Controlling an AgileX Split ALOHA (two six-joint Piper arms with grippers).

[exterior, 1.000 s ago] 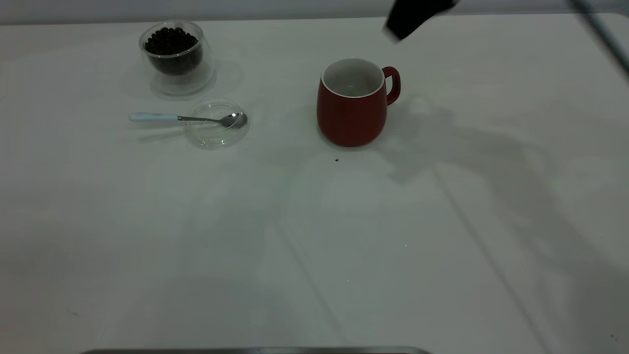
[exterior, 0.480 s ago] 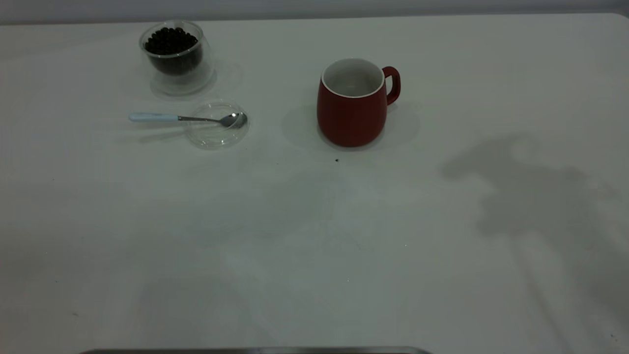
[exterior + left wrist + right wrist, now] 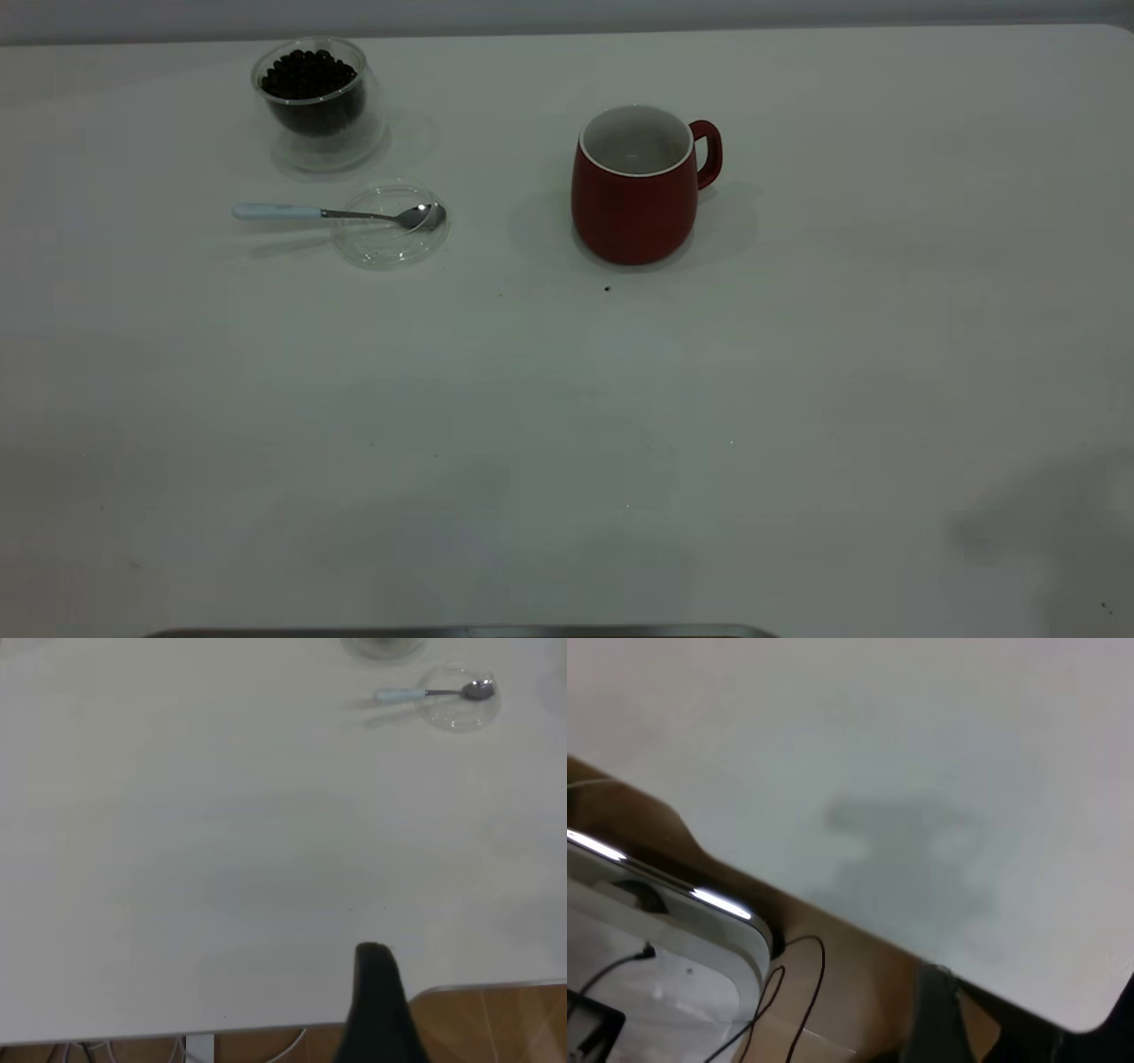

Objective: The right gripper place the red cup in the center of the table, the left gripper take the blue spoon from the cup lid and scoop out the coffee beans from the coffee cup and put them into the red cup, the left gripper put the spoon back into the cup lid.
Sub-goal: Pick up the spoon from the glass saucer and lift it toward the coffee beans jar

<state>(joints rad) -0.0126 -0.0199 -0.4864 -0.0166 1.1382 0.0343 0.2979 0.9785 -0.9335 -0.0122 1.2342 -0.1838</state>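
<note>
The red cup [image 3: 633,190] stands upright and empty near the middle of the white table [image 3: 567,399], its handle to the right. The clear coffee cup [image 3: 317,97] holding coffee beans [image 3: 307,73] stands at the back left. In front of it lies the clear cup lid [image 3: 390,226], with the blue spoon [image 3: 337,213] resting bowl-first in it and its handle pointing left. Neither gripper shows in the exterior view. The left gripper [image 3: 376,1001] hangs over the table's edge, far from the spoon [image 3: 431,694] and lid [image 3: 461,704]. The right gripper [image 3: 935,1014] is off the table's corner.
A dark speck [image 3: 607,288] lies just in front of the red cup. A metal strip [image 3: 461,632] runs along the table's front edge. The right wrist view shows wooden floor, a white and silver device [image 3: 673,948] and cables beside the table.
The dark part of the right arm above the red cup has left the exterior view. Its shadow slid away to the front right. The objects have not moved.
</note>
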